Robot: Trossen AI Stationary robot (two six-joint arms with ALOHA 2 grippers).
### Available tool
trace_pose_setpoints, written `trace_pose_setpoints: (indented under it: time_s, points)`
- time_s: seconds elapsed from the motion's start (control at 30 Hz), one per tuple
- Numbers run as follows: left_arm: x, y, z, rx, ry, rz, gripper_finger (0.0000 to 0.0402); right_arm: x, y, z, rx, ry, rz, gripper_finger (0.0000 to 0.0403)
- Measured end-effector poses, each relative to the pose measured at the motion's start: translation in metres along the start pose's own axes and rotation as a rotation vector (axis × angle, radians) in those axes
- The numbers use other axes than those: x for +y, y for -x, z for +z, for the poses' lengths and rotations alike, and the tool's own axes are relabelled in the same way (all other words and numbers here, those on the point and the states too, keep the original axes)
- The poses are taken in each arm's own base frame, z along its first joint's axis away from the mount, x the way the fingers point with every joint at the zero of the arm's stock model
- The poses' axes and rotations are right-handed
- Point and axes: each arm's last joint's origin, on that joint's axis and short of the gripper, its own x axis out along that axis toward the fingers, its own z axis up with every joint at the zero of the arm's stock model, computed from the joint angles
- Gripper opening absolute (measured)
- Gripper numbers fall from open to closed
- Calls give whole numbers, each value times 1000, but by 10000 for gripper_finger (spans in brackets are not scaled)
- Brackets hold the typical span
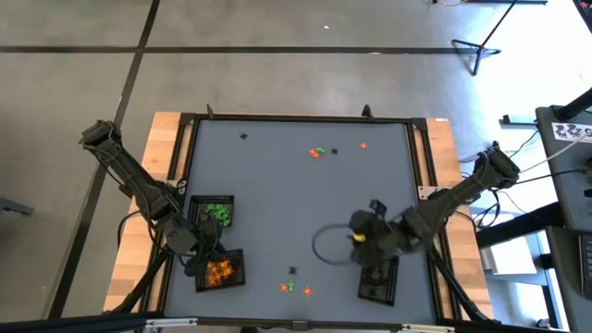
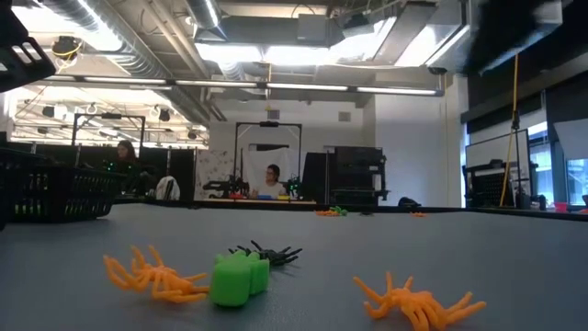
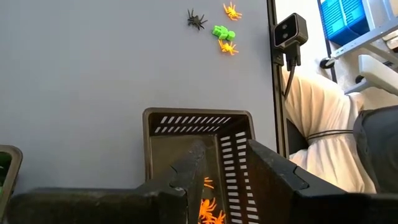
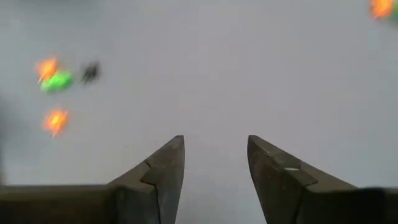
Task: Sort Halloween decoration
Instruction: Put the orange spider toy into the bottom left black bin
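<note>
Presently, the right gripper (image 4: 214, 165) is parted, with bare grey table (image 1: 277, 203) showing between its fingers; nothing is held or touched. In the high view it hangs beside the near-right black tray (image 1: 378, 279). The left gripper (image 3: 225, 171) is positioned over the orange-filled tray (image 1: 220, 270); its fingers stand apart with a gap between them, and nothing is seen between them but the tray's slotted wall and orange spiders below.

The high view alone shows the full layout: a tray of green trinkets (image 1: 215, 212) just behind the orange tray, a loose cluster of trinkets (image 1: 319, 152) near the far edge, and a second cluster (image 1: 294, 285) at the near edge between the trays.

The low view resolves shapes: two orange spiders (image 2: 152, 273), a green piece (image 2: 239, 277) and a black spider (image 2: 271, 251), lying close together. People show in the room behind.

The left wrist view shows orange spiders (image 3: 210, 211) in its tray.
</note>
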Motion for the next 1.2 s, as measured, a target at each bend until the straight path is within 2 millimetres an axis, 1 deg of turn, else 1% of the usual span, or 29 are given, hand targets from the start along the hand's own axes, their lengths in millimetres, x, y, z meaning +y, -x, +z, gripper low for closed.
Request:
trace_pose_setpoints:
  time_s: [0.17, 0.27, 0.4, 0.5, 0.57, 0.63, 0.8, 0.93, 1.0, 1.2]
  points:
    - [0, 2, 1, -3, -72, -7, 108, -22, -17, 40, -100, 2, -13, 174]
    - [0, 4, 1, -4, -81, -22, 108, -36, -24, 60, -159, 23, -25, 174]
    - [0, 8, 2, -5, -78, -38, 108, -57, -32, 77, -184, 25, -75, 174]
    - [2, 11, 3, 20, -148, -60, 108, -74, -37, 86, -181, -7, -118, 175]
    - [5, 14, 2, 56, -211, -64, 108, -84, -42, 89, -181, -37, -142, 175]
    - [9, 16, 2, 77, -238, -55, 108, -95, -49, 89, -160, -58, -163, 175]
    - [18, 23, 10, 43, -247, -27, 108, -120, -70, 79, -70, -82, -150, 175]
    - [27, 31, 18, 17, -307, -25, 108, -132, -81, 74, -53, -71, -128, 175]
    - [34, 37, 22, -7, -306, -8, 108, -136, -86, 72, -54, -69, -110, 175]
    - [54, 55, 35, -98, -266, 49, 108, -152, -89, 76, -49, -30, -117, 175]
